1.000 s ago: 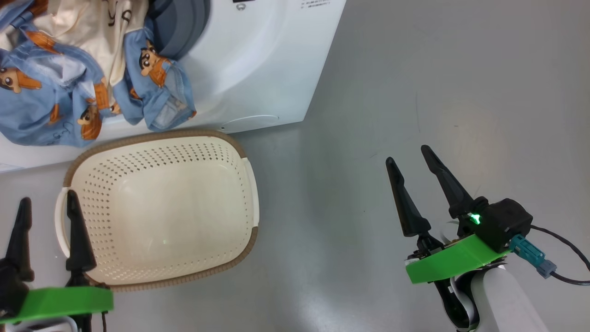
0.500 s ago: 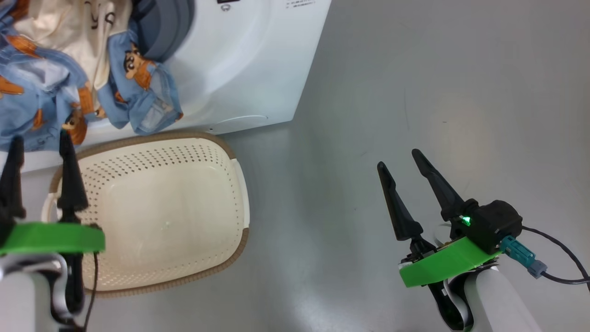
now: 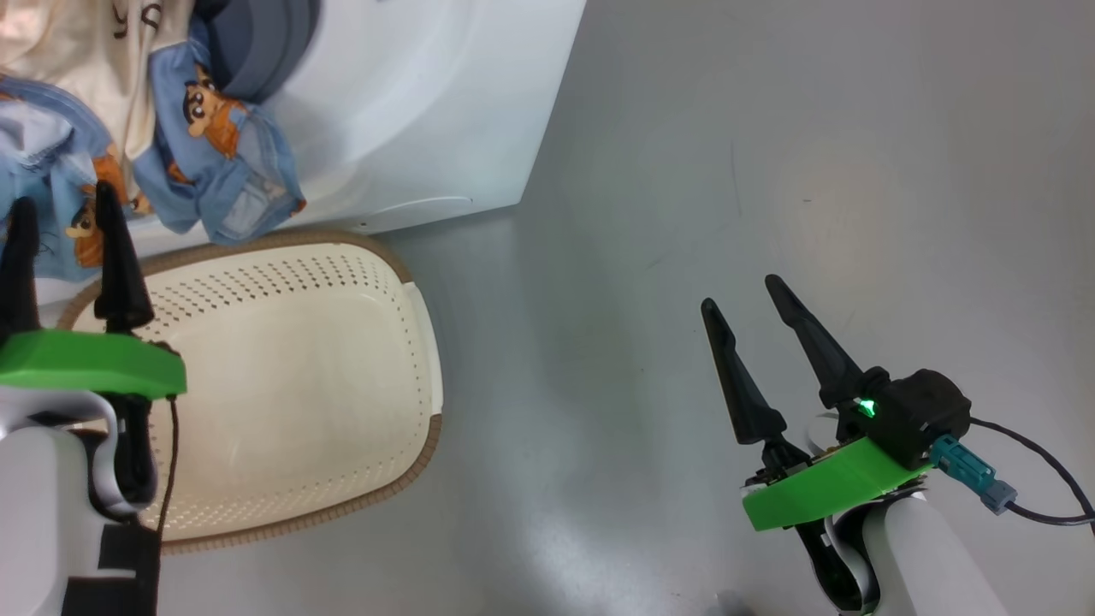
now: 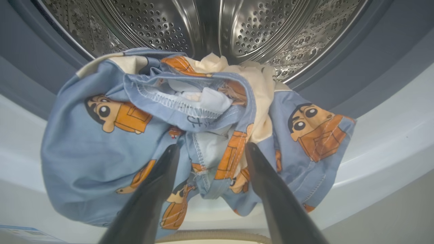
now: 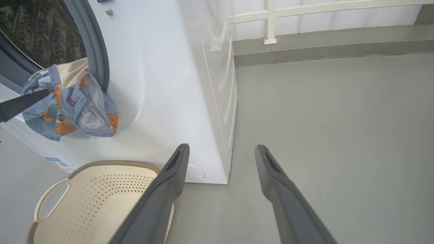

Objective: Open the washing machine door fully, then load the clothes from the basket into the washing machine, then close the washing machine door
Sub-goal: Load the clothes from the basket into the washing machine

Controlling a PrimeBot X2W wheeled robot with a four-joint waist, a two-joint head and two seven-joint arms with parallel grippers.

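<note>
The clothes (image 3: pixel 214 162), blue fabric with orange figures and a cream piece, hang out of the washing machine (image 3: pixel 428 103) mouth over its front. In the left wrist view the clothes (image 4: pixel 112 135) drape over the grey gasket below the steel drum (image 4: pixel 152 23). My left gripper (image 3: pixel 62 198) is open, its tips just short of the cloth; the same gripper (image 4: pixel 212 147) frames the bundle's lower middle. The cream basket (image 3: pixel 282 385) sits empty on the floor below. My right gripper (image 3: pixel 740 293) stands open over bare floor, holding nothing. The washing machine door is out of view.
Grey floor (image 3: pixel 770 171) spreads to the right of the machine. A white rail (image 5: pixel 271 20) and a low kerb run along the far wall. A black cable (image 3: pixel 1044 479) trails from my right wrist. A blue label sticker (image 5: pixel 59 164) is low on the machine's front.
The head camera has shifted right. My left gripper has moved forward from beside the basket's handle up to the hanging clothes, still open. The right gripper has barely moved.
</note>
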